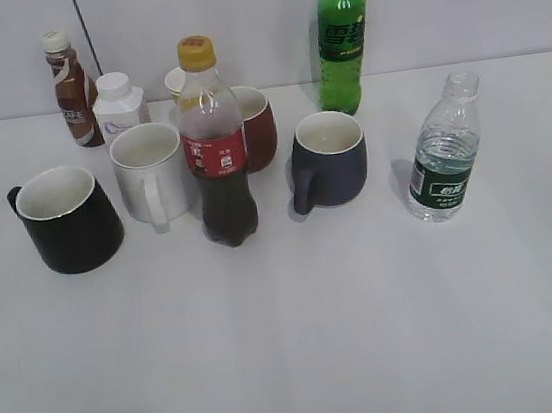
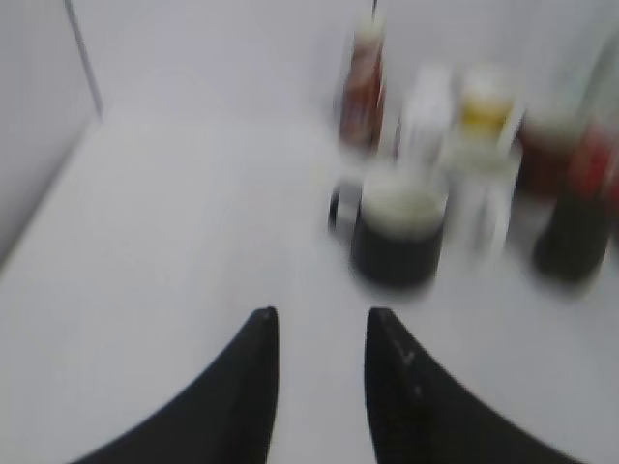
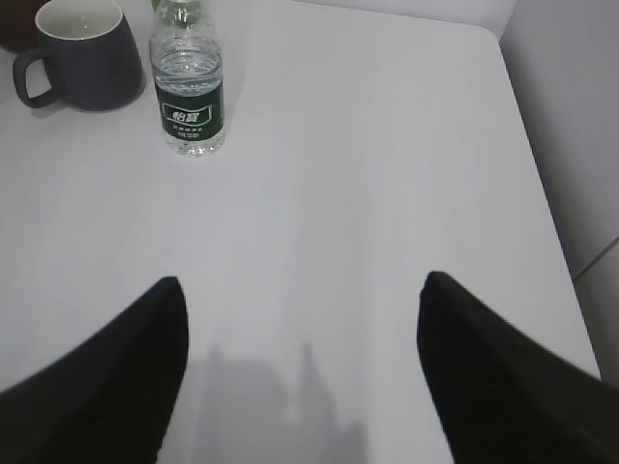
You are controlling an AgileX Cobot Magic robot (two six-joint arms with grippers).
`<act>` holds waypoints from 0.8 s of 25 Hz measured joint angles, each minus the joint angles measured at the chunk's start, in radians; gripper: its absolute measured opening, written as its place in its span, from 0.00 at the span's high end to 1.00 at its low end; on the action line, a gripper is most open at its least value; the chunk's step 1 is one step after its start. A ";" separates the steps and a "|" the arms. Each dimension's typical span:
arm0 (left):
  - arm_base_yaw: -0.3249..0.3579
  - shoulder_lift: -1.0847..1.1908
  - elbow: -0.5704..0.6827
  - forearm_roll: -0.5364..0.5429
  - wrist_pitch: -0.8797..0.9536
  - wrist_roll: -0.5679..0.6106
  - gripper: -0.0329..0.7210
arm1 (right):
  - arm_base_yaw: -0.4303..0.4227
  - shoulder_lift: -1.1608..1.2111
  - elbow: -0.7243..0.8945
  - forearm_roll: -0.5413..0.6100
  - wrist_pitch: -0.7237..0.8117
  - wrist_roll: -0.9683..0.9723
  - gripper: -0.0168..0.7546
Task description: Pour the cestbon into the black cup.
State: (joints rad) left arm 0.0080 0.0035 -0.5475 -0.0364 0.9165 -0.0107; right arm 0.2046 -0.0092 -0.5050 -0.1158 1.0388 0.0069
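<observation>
The cestbon (image 1: 443,154), a small clear ribbed bottle with a dark green label and no cap, stands upright at the right of the table. It also shows in the right wrist view (image 3: 190,89), far ahead of my right gripper (image 3: 300,290), which is wide open and empty. The black cup (image 1: 64,219), glossy with a white inside, stands at the left. It shows blurred in the left wrist view (image 2: 398,227), ahead and to the right of my left gripper (image 2: 321,317), which is open with a narrow gap and empty. Neither gripper shows in the exterior view.
Between cup and cestbon stand a white mug (image 1: 151,171), a cola bottle with a yellow cap (image 1: 217,148), a dark red mug (image 1: 254,127) and a blue-grey mug (image 1: 329,160). A tall green bottle (image 1: 341,37), a coffee bottle (image 1: 71,89) and a white carton (image 1: 119,105) stand at the back.
</observation>
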 joint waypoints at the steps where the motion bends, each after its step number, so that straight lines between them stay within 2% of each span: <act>1: 0.000 0.016 -0.001 -0.001 -0.117 0.000 0.64 | 0.000 0.000 0.000 0.000 0.000 0.000 0.24; 7: 0.000 0.288 0.068 0.045 -0.809 0.000 0.64 | 0.000 0.000 0.000 0.001 0.000 0.000 0.24; 12: 0.000 0.666 0.084 0.036 -1.212 -0.009 0.64 | 0.000 0.000 0.000 0.004 0.000 0.001 0.24; 14: 0.000 0.829 0.084 0.036 -1.313 -0.056 0.64 | 0.000 0.000 0.000 0.004 0.000 0.001 0.24; 16: 0.000 0.996 0.085 0.089 -1.345 -0.105 0.64 | 0.000 0.000 0.000 0.004 0.000 0.001 0.24; 18: 0.004 1.132 0.085 0.168 -1.389 -0.142 0.64 | 0.000 0.000 0.000 0.004 0.000 0.001 0.24; 20: 0.033 1.266 0.083 0.272 -1.444 -0.241 0.64 | 0.000 0.000 0.000 0.004 0.000 0.001 0.24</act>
State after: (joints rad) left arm 0.0414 1.2694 -0.4647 0.2357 -0.5279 -0.2521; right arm 0.2046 -0.0092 -0.5050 -0.1117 1.0388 0.0078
